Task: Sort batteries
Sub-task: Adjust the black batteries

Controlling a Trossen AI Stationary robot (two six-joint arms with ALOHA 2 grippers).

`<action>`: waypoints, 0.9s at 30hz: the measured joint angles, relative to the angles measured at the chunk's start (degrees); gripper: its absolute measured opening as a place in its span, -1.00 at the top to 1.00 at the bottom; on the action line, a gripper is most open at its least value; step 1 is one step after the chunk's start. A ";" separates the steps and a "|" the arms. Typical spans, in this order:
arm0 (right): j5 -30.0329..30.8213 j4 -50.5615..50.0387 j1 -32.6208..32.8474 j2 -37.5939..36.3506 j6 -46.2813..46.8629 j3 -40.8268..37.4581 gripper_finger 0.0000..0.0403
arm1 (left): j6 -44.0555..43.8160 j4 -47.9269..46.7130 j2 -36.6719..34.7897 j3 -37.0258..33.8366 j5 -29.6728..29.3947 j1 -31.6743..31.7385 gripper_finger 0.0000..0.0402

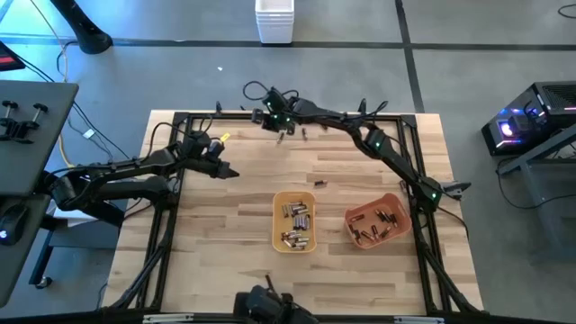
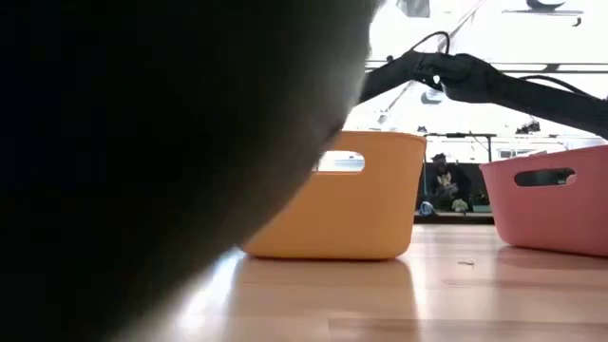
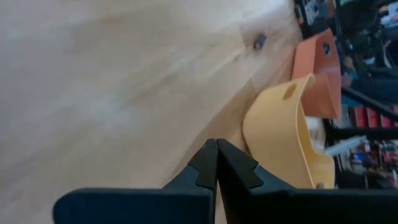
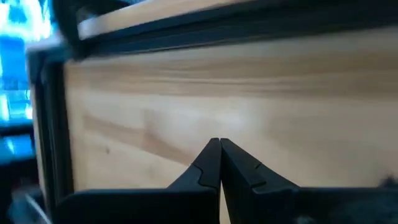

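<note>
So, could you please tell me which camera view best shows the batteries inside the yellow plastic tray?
The high view: it looks straight down on the batteries inside the yellow plastic tray. The low and left wrist views show only the tray's walls; the right wrist view misses it.

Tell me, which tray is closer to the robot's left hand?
The yellow tray. It sits nearer the shut left hand; the orange tray lies farther right.

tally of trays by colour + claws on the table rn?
Yellow trays: 1
Orange trays: 1
Claws: 2, left claw and right claw, both shut and empty
Total: 4
Both trays hold batteries, too small and piled to count.
</note>
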 joint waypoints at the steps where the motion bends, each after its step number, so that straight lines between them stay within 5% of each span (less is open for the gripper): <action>1: 0.78 -0.17 -0.21 0.00 3.01 -0.11 1.00 | -0.03 -0.43 0.00 0.00 0.57 -0.02 1.00; 4: -1.93 4.47 -1.34 -0.49 11.98 -0.13 1.00 | 0.05 -2.05 -0.18 -0.02 1.52 0.05 1.00; 9: -4.75 26.29 -1.99 -1.30 17.17 0.15 1.00 | 2.39 -2.52 -0.24 -0.03 2.31 0.95 1.00; 14: -10.24 22.79 -0.59 -0.90 17.52 -1.18 1.00 | 3.35 -2.52 -0.34 -0.04 2.77 2.46 1.00; 22: -1.63 12.59 2.87 -0.72 21.50 -2.36 1.00 | 1.97 -2.53 -0.33 -0.04 2.18 5.18 1.00; 27: -1.43 5.87 2.23 -1.27 17.38 0.01 1.00 | -0.54 -1.91 -0.04 -0.04 0.10 6.98 1.00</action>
